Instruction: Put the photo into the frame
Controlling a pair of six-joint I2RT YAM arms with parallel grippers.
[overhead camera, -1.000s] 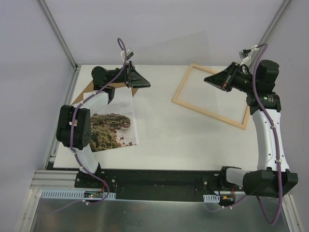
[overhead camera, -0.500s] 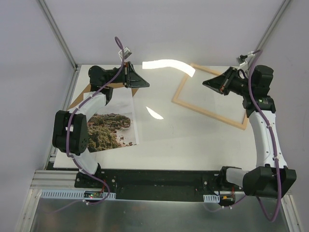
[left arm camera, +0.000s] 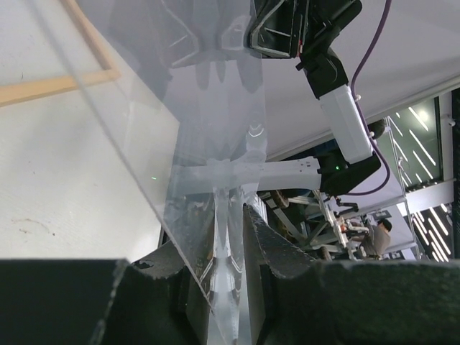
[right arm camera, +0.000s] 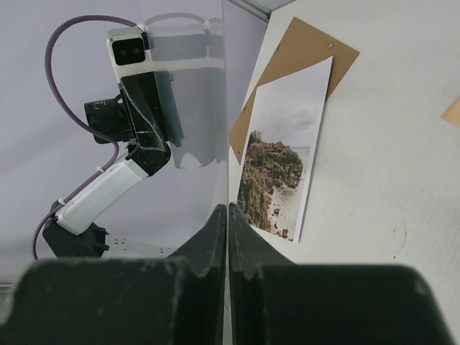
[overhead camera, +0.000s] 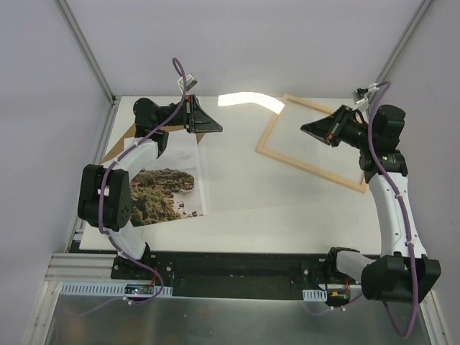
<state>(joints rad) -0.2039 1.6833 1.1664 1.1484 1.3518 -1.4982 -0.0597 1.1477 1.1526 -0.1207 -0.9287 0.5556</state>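
Observation:
The photo [overhead camera: 165, 190] lies face up at the table's left, partly over the brown backing board [overhead camera: 121, 138]; the right wrist view shows the photo [right arm camera: 277, 180] too. The light wood frame [overhead camera: 309, 170] lies flat at the right. A clear pane [overhead camera: 248, 99] hangs in the air between the arms, out of the frame. My right gripper [overhead camera: 303, 129] is shut on the pane's right edge, its jaws [right arm camera: 227, 208] pressed together on the thin sheet. My left gripper [overhead camera: 218, 129] is at the other edge. Its fingers [left arm camera: 228, 215] stand either side of the pane [left arm camera: 201, 108] with a small gap.
The booth's white walls and metal corner posts rise close behind the table. A wooden bar of the frame [left arm camera: 43, 86] lies to the right of the left gripper. The backing board [right arm camera: 309, 43] sticks out behind the photo's far end.
The left jaws have narrowed around the pane's edge. The right arm has moved slightly down with the pane, and a bright glare now crosses the sheet.

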